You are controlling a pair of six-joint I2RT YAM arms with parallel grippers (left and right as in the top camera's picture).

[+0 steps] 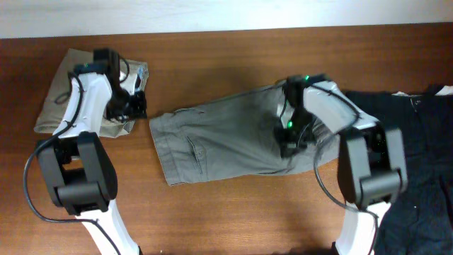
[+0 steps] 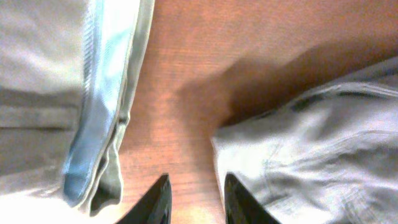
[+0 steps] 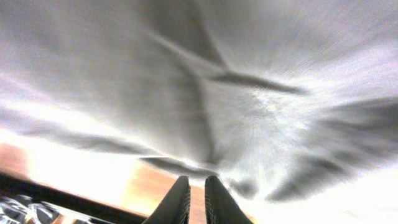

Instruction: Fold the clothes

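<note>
1. Grippers first, since they sit closest to your wrist cameras. The left gripper (image 2: 197, 183) has its jaws spread, with bare table (image 2: 186, 93) between them and no cloth in them. It hangs over the gap between the khaki shorts (image 2: 56, 81) and a corner of the grey shorts (image 2: 311, 149).
2. The right gripper (image 3: 196, 183) has its jaws pressed almost together, with only a slit left, and no cloth shows in that slit. It sits low over the right part of the grey shorts.
3. From overhead, the grey shorts lie mid-table, wrinkled and folded in half lengthwise. Judge this piece as in progress.
4. The khaki shorts, at the far left, look gathered into a compact stack. You can likely count them as done.
5. The black garment (image 1: 425, 142) lies loose along the right side and looks unfolded, so it is probably left to do.
6. Hard to make out:
   - The right wrist view is smeared and very close, so you cannot tell whether the jaws touch the cloth or pinch a crease out of sight.
   - The right arm covers part of the grey shorts from above.
   - The left arm crosses the khaki stack, hiding how neat it is.
   - The frame cuts off the black garment, and you cannot tell what kind of garment it is.
</note>
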